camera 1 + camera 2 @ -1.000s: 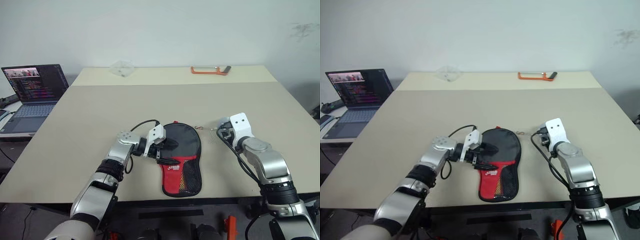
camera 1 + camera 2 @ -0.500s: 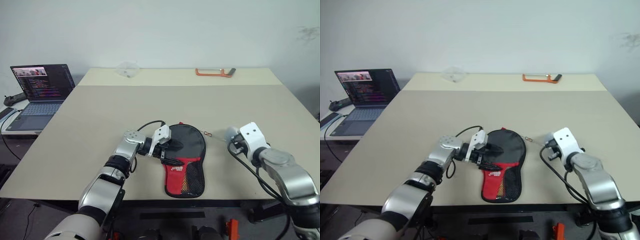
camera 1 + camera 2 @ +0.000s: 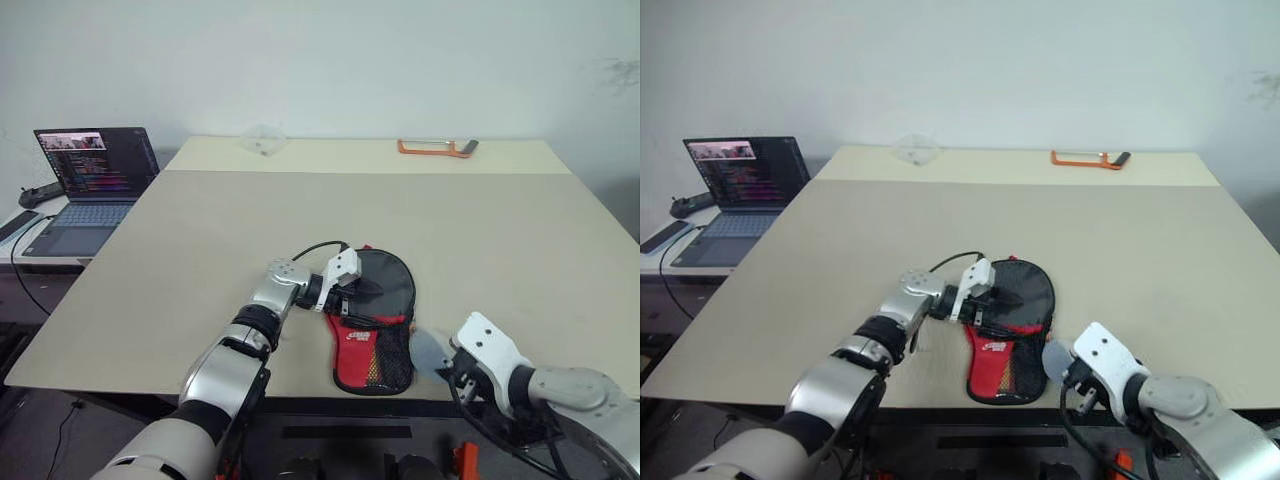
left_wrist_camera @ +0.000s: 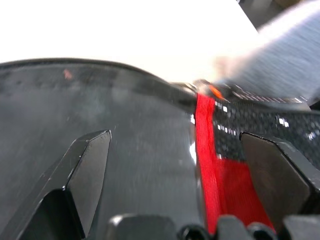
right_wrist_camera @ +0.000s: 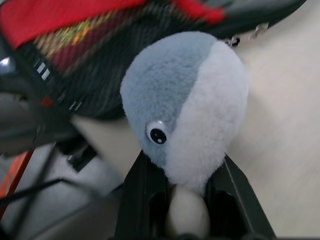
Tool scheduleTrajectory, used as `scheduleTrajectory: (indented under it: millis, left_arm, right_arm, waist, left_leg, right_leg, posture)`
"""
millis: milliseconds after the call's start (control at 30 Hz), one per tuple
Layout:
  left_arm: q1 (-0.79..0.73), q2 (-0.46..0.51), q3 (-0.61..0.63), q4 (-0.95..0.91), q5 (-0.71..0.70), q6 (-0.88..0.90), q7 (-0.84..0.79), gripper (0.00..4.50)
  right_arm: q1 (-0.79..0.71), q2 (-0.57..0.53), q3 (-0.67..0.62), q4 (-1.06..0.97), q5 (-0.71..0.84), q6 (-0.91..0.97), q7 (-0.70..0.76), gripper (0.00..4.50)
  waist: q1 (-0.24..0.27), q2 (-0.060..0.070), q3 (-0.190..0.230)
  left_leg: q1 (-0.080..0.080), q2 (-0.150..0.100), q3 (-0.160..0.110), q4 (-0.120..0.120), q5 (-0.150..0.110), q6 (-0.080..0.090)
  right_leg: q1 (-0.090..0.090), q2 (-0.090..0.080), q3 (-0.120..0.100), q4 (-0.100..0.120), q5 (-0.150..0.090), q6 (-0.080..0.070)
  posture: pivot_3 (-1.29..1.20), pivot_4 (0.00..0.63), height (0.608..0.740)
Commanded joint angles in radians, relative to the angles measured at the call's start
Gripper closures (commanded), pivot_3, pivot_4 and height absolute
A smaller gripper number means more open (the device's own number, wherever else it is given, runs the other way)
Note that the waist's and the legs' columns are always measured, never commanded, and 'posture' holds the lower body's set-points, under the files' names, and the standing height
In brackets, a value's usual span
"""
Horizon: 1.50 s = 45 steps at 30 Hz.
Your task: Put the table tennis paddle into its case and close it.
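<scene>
Fingers of our left gripper (image 4: 175, 185) spread wide, pressing down the case (image 3: 377, 300) at the table's (image 3: 200, 240) near edge; our right fingers (image 5: 235, 195) pinch a plush zipper charm (image 5: 187, 107). We judge we're zipping shut; next, pull the charm round the edge.

Pale beige table (image 3: 200, 240) against a plain white wall (image 3: 320, 60), lit evenly and softly. Open laptop (image 3: 85, 185) with glowing screen on a lower side desk (image 3: 20, 262) at left; orange-framed hacksaw (image 3: 437, 148) and crumpled clear plastic (image 3: 262, 139) along the far edge.
</scene>
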<state>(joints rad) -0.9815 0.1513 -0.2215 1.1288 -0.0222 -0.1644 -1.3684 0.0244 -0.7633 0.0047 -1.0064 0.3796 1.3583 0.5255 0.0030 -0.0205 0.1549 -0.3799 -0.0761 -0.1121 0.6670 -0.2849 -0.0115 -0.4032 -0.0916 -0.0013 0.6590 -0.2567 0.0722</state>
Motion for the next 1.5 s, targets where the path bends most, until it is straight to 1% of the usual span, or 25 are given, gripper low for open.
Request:
scheduleTrajectory:
  millis: [33, 133, 200, 333, 467, 567, 633, 700, 800, 867, 967, 1000, 1167, 1267, 1333, 1400, 1467, 1500]
  left_arm:
    - [-0.008, -0.026, -0.009, 0.054, 0.039, 0.002, 0.024, 0.00]
    - [-0.028, -0.049, -0.004, 0.080, 0.049, 0.000, 0.050, 0.00]
    - [-0.036, -0.060, -0.005, 0.095, 0.061, -0.009, 0.068, 0.00]
    - [-0.051, -0.082, -0.006, 0.110, 0.077, -0.019, 0.077, 0.00]
    - [-0.059, -0.099, -0.003, 0.118, 0.087, -0.023, 0.086, 0.00]
    - [-0.061, -0.103, -0.001, 0.122, 0.095, -0.029, 0.080, 0.00]
    - [-0.061, -0.105, -0.001, 0.124, 0.099, -0.032, 0.081, 0.00]
    - [-0.060, -0.106, 0.000, 0.126, 0.103, -0.035, 0.082, 0.00]
    - [-0.056, -0.103, 0.002, 0.126, 0.108, -0.040, 0.081, 0.00]
    - [-0.051, -0.101, 0.004, 0.124, 0.110, -0.043, 0.076, 0.00]
    - [-0.040, -0.096, 0.005, 0.122, 0.114, -0.049, 0.072, 0.00]
    - [-0.033, -0.091, 0.007, 0.121, 0.115, -0.051, 0.070, 0.00]
    - [-0.013, -0.075, 0.015, 0.119, 0.117, -0.051, 0.090, 0.00]
    - [-0.005, -0.077, 0.021, 0.115, 0.116, -0.045, 0.113, 0.00]
    - [0.005, -0.066, 0.026, 0.108, 0.113, -0.047, 0.103, 0.00]
    - [0.012, -0.067, 0.033, 0.098, 0.108, -0.045, 0.110, 0.00]
    - [0.020, -0.065, 0.047, 0.070, 0.088, -0.042, 0.097, 0.00]
    - [0.022, -0.059, 0.060, 0.041, 0.068, -0.037, 0.081, 0.00]
  right_arm:
    - [0.111, -0.084, -0.073, -0.041, 0.076, -0.036, 0.059, 4.16]
    - [0.269, -0.173, -0.170, -0.041, 0.182, -0.132, 0.088, 4.17]
    - [0.369, -0.225, -0.216, -0.041, 0.277, -0.216, 0.070, 4.17]
    - [0.532, -0.335, -0.248, -0.041, 0.420, -0.377, 0.005, 4.17]
    - [0.636, -0.441, -0.185, -0.041, 0.521, -0.541, -0.098, 4.17]
    - [0.662, -0.526, -0.055, -0.041, 0.556, -0.679, -0.176, 4.17]
    - [0.655, -0.560, 0.003, -0.041, 0.567, -0.736, -0.239, 4.17]
    - [0.651, -0.578, 0.016, -0.041, 0.579, -0.751, -0.312, 4.17]
    - [0.672, -0.618, 0.011, -0.041, 0.645, -0.780, -0.352, 4.17]
    - [0.674, -0.664, 0.018, -0.041, 0.655, -0.818, -0.342, 3.43]
    - [0.674, -0.720, 0.011, -0.041, 0.683, -0.864, -0.342, 2.56]
    - [0.666, -0.733, 0.014, -0.041, 0.692, -0.875, -0.353, 2.18]
    - [0.661, -0.791, -0.054, -0.041, 0.734, -0.905, -0.343, 0.45]
    - [0.678, -0.794, -0.106, -0.041, 0.766, -0.936, -0.304, 0.45]
    - [0.666, -0.814, -0.106, -0.041, 0.795, -0.972, -0.293, 0.45]
    - [0.656, -0.801, -0.170, -0.041, 0.830, -0.965, -0.289, 0.45]
    - [0.599, -0.737, -0.279, -0.020, 0.850, -0.901, -0.295, 0.45]
    - [0.538, -0.713, -0.302, 0.034, 0.853, -0.890, -0.290, 0.45]
  waist:
    - [0.001, 0.000, 0.000]
    - [0.013, -0.001, 0.000]
    - [0.017, -0.001, 0.000]
    - [0.021, -0.002, 0.000]
    - [0.020, -0.003, 0.001]
    - [0.020, -0.005, 0.002]
    - [0.019, -0.005, 0.002]
    - [0.020, -0.005, 0.002]
    - [0.020, -0.006, 0.003]
    - [0.020, -0.006, 0.003]
    - [0.020, -0.006, 0.003]
    - [0.020, -0.006, 0.003]
    - [0.018, -0.006, 0.002]
    - [0.018, -0.006, 0.002]
    - [0.017, -0.005, 0.002]
    - [0.017, -0.005, 0.002]
    - [0.016, -0.006, 0.003]
    - [0.016, -0.006, 0.003]
  left_leg:
    - [0.000, 0.000, 0.000, 0.000, 0.000, 0.000]
    - [0.000, 0.000, 0.000, -0.001, 0.000, 0.000]
    - [0.000, 0.001, -0.001, 0.000, 0.000, 0.000]
    - [0.007, 0.001, -0.007, -0.002, -0.003, 0.004]
    - [0.007, 0.001, -0.006, -0.002, -0.003, 0.004]
    - [0.008, 0.001, -0.006, -0.001, -0.003, 0.004]
    - [0.008, 0.001, -0.007, -0.002, -0.003, 0.004]
    - [0.008, 0.001, -0.007, -0.002, -0.003, 0.004]
    - [0.007, 0.001, -0.006, -0.001, -0.003, 0.004]
    - [0.008, 0.001, -0.007, -0.001, -0.003, 0.004]
    - [0.008, 0.001, -0.007, -0.002, -0.003, 0.004]
    - [0.008, 0.001, -0.007, -0.002, -0.003, 0.004]
    - [0.008, 0.001, -0.006, -0.002, -0.003, 0.004]
    - [0.009, 0.001, -0.006, -0.002, -0.003, 0.004]
    - [0.012, 0.002, -0.006, -0.002, -0.003, 0.004]
    - [0.015, 0.002, -0.006, -0.003, -0.004, 0.004]
    - [0.015, 0.002, -0.006, -0.003, -0.004, 0.004]
    - [0.015, 0.002, -0.006, -0.003, -0.004, 0.004]
  right_leg:
    - [0.000, 0.000, 0.000, 0.000, 0.000, 0.000]
    - [0.001, 0.000, -0.002, -0.002, 0.000, 0.000]
    - [0.004, 0.000, -0.004, -0.004, 0.000, 0.000]
    - [0.017, -0.001, -0.010, -0.014, -0.001, 0.001]
    - [0.018, -0.001, -0.010, -0.015, -0.001, 0.002]
    - [0.019, -0.002, -0.010, -0.014, -0.001, 0.003]
    - [0.019, -0.002, -0.010, -0.014, -0.002, 0.005]
    - [0.019, -0.002, -0.010, -0.015, -0.002, 0.004]
    - [0.019, -0.002, -0.010, -0.015, -0.002, 0.003]
    - [0.019, -0.002, -0.010, -0.015, -0.001, 0.003]
    - [0.019, -0.002, -0.010, -0.015, -0.002, 0.003]
    - [0.019, -0.002, -0.010, -0.015, -0.002, 0.003]
    - [0.019, -0.002, -0.009, -0.015, -0.001, 0.002]
    - [0.020, -0.001, -0.009, -0.015, -0.001, 0.003]
    - [0.023, -0.001, -0.009, -0.015, -0.002, 0.004]
    - [0.025, -0.001, -0.009, -0.016, -0.004, 0.006]
    - [0.026, -0.001, -0.009, -0.016, -0.004, 0.007]
    - [0.026, -0.001, -0.009, -0.016, -0.004, 0.007]
  posture:
    - [0.00, 0.150, 0.740]
    - [0.00, 0.150, 0.740]
    - [0.00, 0.150, 0.740]
    - [0.00, 0.150, 0.740]
    - [0.00, 0.150, 0.740]
    - [0.00, 0.150, 0.740]
    - [0.00, 0.150, 0.740]
    - [0.00, 0.150, 0.740]
    - [0.00, 0.150, 0.740]
    - [0.00, 0.150, 0.740]
    - [0.00, 0.150, 0.740]
    - [0.00, 0.150, 0.740]
    - [0.00, 0.150, 0.740]
    - [0.00, 0.150, 0.740]
    - [0.00, 0.150, 0.740]
    - [0.00, 0.150, 0.740]
    - [0.00, 0.150, 0.740]
    - [0.00, 0.150, 0.740]
